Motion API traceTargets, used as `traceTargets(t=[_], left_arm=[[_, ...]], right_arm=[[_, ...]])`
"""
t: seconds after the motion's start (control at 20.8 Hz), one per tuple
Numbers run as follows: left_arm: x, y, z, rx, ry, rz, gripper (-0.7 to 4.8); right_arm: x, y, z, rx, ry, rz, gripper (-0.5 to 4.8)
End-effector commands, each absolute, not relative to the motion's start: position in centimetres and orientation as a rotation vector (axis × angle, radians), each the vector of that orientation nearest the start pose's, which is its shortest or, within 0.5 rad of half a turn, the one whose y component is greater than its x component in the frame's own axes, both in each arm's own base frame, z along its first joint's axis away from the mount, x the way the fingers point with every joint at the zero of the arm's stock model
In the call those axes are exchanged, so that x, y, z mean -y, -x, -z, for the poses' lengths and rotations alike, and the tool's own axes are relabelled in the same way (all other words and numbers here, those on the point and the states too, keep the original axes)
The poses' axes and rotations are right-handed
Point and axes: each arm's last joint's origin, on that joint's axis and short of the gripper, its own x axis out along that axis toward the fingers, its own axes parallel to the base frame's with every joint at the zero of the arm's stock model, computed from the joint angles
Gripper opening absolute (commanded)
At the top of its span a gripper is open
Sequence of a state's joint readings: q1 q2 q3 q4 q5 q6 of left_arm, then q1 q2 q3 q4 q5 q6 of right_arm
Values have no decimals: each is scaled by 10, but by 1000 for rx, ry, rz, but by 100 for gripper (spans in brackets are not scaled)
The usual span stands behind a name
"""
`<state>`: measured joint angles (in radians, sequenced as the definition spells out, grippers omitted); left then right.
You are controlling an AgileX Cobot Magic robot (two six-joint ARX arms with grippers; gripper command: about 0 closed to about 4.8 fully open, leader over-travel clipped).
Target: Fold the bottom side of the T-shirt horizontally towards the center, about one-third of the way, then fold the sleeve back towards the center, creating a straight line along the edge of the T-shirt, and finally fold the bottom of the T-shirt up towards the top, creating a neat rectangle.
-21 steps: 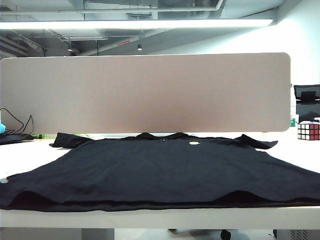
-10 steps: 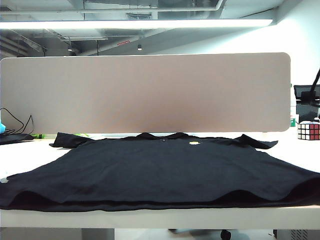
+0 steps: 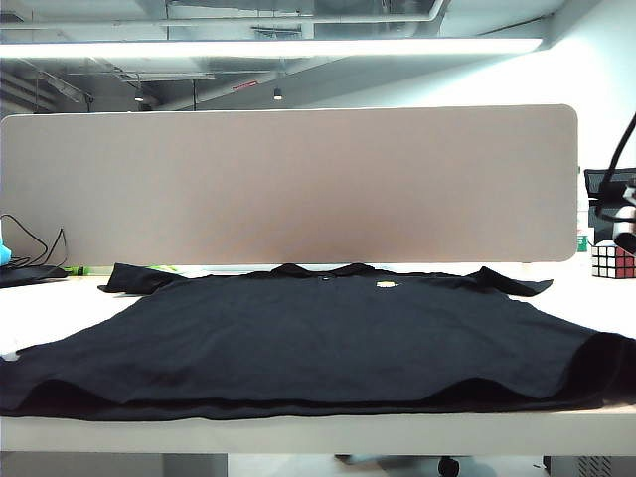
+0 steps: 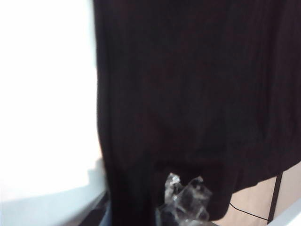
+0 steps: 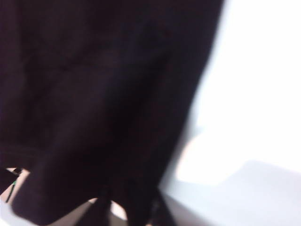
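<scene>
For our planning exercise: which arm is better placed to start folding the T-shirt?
Probably right: the right gripper sits at the T-shirt edge, where the near corner looks raised. The left gripper is over flat cloth on its side.

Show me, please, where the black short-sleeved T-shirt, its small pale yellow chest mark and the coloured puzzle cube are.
Black short-sleeved T-shirt (image 3: 318,338): exterior view, middle of the flat body.
Small pale yellow chest mark (image 3: 385,285): exterior view, its centre, near the collar.
Coloured puzzle cube (image 3: 611,261): exterior view, its front face, at the right edge.
</scene>
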<state>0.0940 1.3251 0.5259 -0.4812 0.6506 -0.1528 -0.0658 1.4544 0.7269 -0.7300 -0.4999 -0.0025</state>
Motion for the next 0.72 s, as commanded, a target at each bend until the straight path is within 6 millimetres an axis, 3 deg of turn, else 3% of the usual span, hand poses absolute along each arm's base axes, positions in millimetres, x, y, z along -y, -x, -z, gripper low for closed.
traceTargets(t=[0.05, 0.1, 0.14, 0.19, 0.72], left_arm=[[-1, -200, -138, -1211, 585, 395, 63], [-1, -201, -139, -1200, 588, 404, 43], [-1, -202, -140, -1184, 596, 425, -4], [-1, -202, -140, -1179, 604, 429, -6], [1, -198, -141, -1209, 666, 490, -6]], right_arm=[[2, -227, -152, -1385, -383, -325, 79], [2, -227, -152, -1378, -383, -324, 65], [2, -228, -152, -1371, -384, -322, 17], [2, -228, -152, -1369, -384, -323, 3], [0, -222, -153, -1414, -411, -376, -2]])
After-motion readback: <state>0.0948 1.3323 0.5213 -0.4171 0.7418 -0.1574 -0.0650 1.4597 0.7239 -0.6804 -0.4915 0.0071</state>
